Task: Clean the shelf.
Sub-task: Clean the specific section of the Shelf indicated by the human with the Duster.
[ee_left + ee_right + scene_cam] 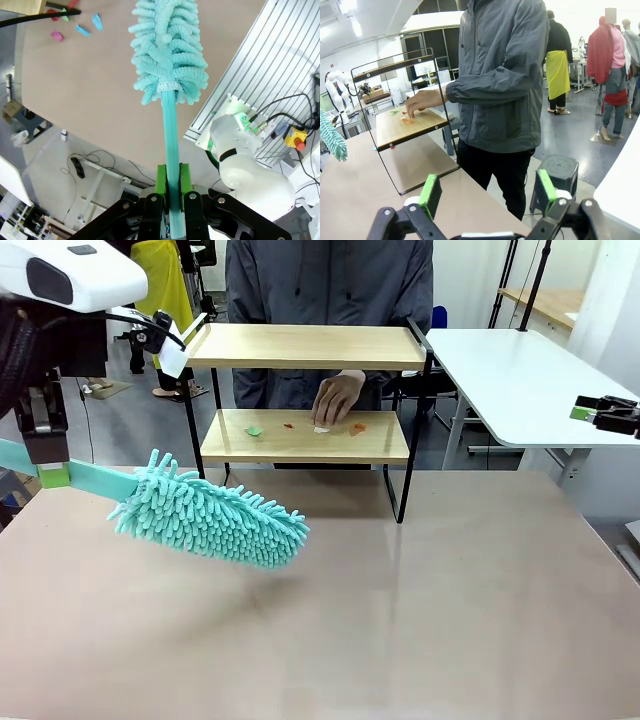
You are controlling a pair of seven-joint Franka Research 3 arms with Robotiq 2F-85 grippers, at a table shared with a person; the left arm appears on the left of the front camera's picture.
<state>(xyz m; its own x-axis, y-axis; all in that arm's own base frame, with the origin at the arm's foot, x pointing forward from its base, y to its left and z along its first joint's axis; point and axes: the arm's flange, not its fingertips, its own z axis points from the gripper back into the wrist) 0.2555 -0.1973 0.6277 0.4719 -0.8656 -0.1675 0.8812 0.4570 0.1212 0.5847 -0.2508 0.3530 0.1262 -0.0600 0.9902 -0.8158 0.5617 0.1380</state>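
My left pincer [50, 476], at the desk's [450, 620] left edge, is clamped on a teal duster [210, 520]. Its head hangs before the left end of the shelf [305, 346], which stands at the far edge. My right pincer [600, 416], jaws apart, sits well right of it.

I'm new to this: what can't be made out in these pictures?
- Front view: the bits on the shelf are too small to identify; anything under the person's hand is hidden.
- Front view: the arm behind the right claw is cut by the right edge.
- Left wrist view: the tip of the duster runs off the top edge.
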